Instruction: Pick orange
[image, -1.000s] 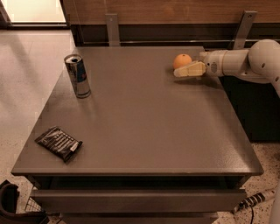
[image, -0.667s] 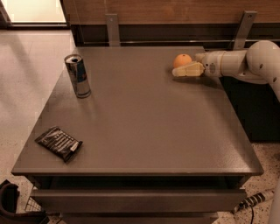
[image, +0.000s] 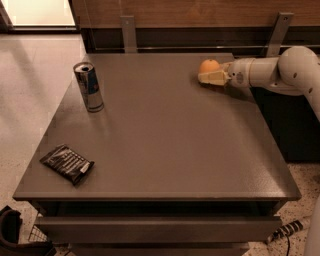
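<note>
The orange is a small round fruit at the far right part of the grey table. My gripper reaches in from the right on the white arm and sits right against the orange, its pale tip covering the fruit's lower front. The orange's underside is hidden, so I cannot tell whether it rests on the table or is held.
A silver drink can stands upright at the far left of the table. A dark snack packet lies flat near the front left corner. A dark wall with metal posts runs behind the table. The floor drops away left and front.
The gripper tip has shifted slightly left and up along the orange. The can and the packet have not moved.
</note>
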